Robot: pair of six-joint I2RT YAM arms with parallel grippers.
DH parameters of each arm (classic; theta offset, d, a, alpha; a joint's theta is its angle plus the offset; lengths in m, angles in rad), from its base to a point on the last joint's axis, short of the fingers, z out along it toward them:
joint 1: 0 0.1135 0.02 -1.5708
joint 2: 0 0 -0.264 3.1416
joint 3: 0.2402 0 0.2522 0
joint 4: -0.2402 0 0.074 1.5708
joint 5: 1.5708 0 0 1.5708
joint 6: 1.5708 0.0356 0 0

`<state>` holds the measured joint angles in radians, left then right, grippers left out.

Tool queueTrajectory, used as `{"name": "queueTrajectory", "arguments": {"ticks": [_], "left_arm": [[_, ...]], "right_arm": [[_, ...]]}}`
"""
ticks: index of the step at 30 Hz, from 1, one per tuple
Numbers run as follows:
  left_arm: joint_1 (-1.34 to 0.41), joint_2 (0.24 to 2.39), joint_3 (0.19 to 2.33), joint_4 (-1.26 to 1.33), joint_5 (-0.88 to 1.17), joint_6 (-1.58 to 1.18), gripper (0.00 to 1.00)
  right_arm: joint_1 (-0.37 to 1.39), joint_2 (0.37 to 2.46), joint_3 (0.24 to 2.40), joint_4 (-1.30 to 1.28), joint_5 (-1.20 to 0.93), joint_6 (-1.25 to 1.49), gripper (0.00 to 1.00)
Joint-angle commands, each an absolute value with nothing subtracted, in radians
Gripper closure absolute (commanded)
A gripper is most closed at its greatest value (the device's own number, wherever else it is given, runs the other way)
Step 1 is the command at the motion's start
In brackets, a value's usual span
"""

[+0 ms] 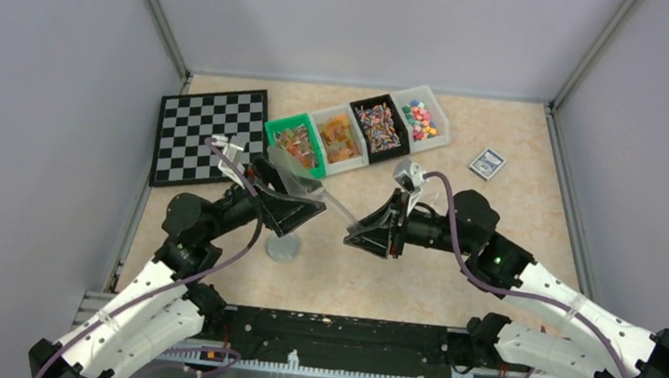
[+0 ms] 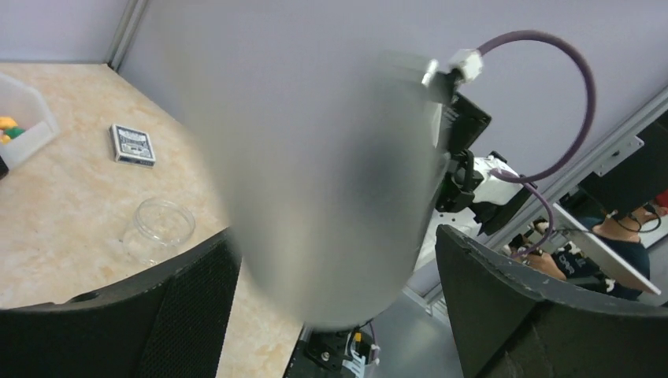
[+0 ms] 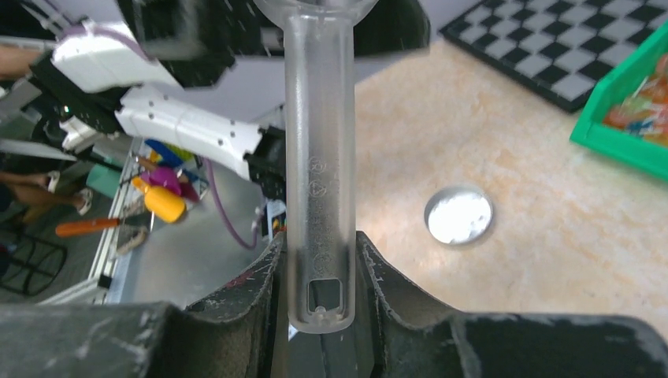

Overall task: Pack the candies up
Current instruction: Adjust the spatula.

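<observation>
The candies lie in four bins at the back: a green bin (image 1: 296,143), a white bin (image 1: 339,138), a black bin (image 1: 380,125) and a white bin (image 1: 420,118). My right gripper (image 1: 362,234) (image 3: 319,248) is shut on the handle of the clear scoop (image 1: 312,191) (image 3: 319,157), which reaches left and up. Its bowl is between the jaws of my left gripper (image 1: 289,212) (image 2: 335,234). The left jaws are wide apart, with a blurred grey shape (image 2: 315,173), apparently the scoop's bowl, between them. I see no candies in the scoop.
A chessboard (image 1: 210,134) lies at the back left and a card deck (image 1: 486,163) (image 2: 131,145) at the back right. A round clear lid or dish (image 1: 283,247) (image 3: 458,215) sits under the left gripper. A clear round jar (image 2: 160,224) shows in the left wrist view.
</observation>
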<state>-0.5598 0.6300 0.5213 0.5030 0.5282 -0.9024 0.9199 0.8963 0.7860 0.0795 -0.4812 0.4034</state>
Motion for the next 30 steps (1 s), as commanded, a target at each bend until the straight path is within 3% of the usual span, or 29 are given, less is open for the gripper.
{"name": "queueTrajectory", "arguments": {"ticks": [1,8,20,22,27,30], "left_arm": [[-0.562,0.622,0.606,0.398,0.606,-0.791,0.06],[-0.561,0.655,0.662,0.323,0.700,-0.772,0.12],[-0.563,0.643,0.591,0.439,0.612,-0.956,0.43],[-0.562,0.633,0.555,0.505,0.570,-1.015,0.45],[-0.562,0.629,0.503,0.616,0.499,-1.115,0.46],[-0.563,0.624,0.503,0.629,0.467,-1.124,0.45]], "right_arm": [[0.916,0.886,0.827,-0.039,-0.534,0.343,1.00],[0.912,0.886,0.836,-0.087,-0.559,0.312,1.00],[0.886,0.833,0.836,-0.056,-0.521,0.350,1.00],[0.887,0.827,0.819,0.002,-0.497,0.376,0.94],[0.885,0.815,0.713,0.257,-0.438,0.507,0.52],[0.885,0.835,0.662,0.458,-0.428,0.599,0.38]]}}
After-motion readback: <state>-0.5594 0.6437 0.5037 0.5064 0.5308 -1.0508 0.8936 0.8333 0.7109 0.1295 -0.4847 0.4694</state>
